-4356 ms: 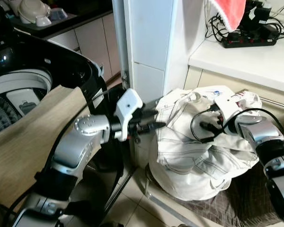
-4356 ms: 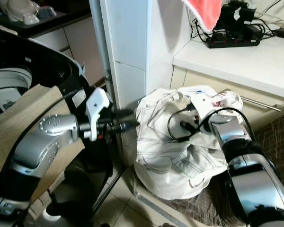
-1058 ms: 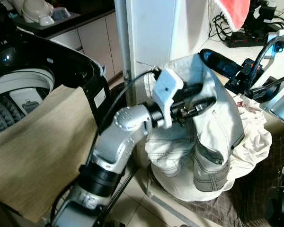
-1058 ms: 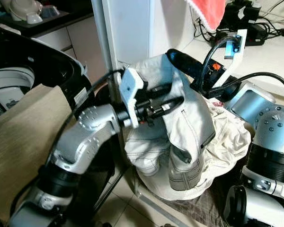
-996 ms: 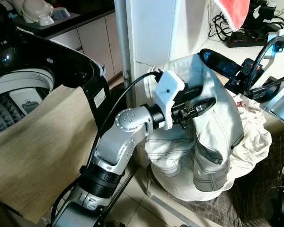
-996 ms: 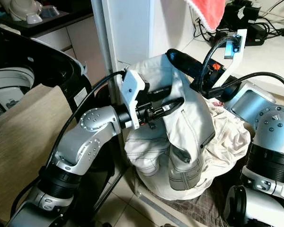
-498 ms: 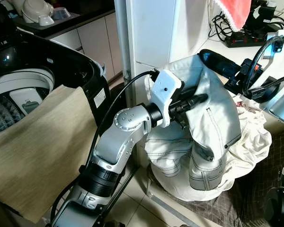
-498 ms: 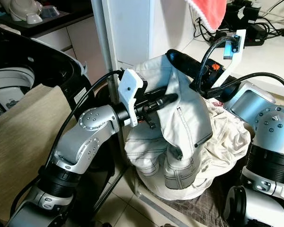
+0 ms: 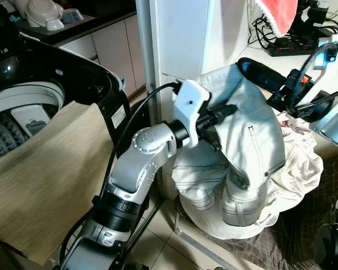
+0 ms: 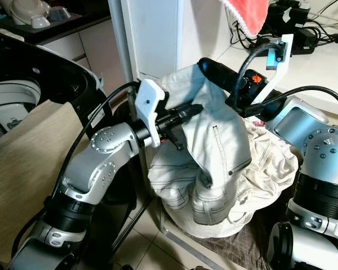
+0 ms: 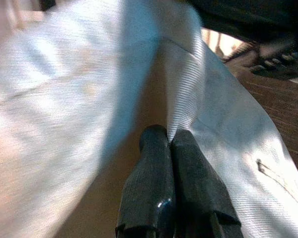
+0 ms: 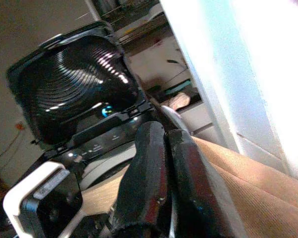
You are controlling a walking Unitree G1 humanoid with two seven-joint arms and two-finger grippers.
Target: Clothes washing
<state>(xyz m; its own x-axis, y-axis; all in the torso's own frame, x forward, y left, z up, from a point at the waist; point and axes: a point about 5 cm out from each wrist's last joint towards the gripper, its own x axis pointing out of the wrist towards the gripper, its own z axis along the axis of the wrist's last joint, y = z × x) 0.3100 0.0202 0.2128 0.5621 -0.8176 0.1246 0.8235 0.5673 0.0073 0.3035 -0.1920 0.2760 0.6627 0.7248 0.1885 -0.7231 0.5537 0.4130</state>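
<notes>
**Both grippers on the white trousers, lifted above the pile**

From my seat I see the white trousers held up over the laundry pile, which sits on a dark checked cloth at the foot of the white counter. The garment hangs from my right gripper, raised at counter height; its long black fingers lie pressed side by side, with no gap between them in the right wrist view (the washer's open black lid and the tan cloth sit beyond them there). From that high point one trouser leg hangs down, seams and a pocket line facing the camera, its hem resting on the heap.

My left gripper reaches in from the left, arm bent at the elbow, and its tips are buried in a fold of the trousers just below the top. In the left wrist view the fingers are closed together, pinching a ridge of white fabric that rises between their tips.

To the far left stands the washing machine, lid up, drum visible, with a tan cloth draped over its front edge. A white pillar stands between the washer and the laundry. On the counter sits a power strip with tangled cables, and a red towel hangs above it.
</notes>
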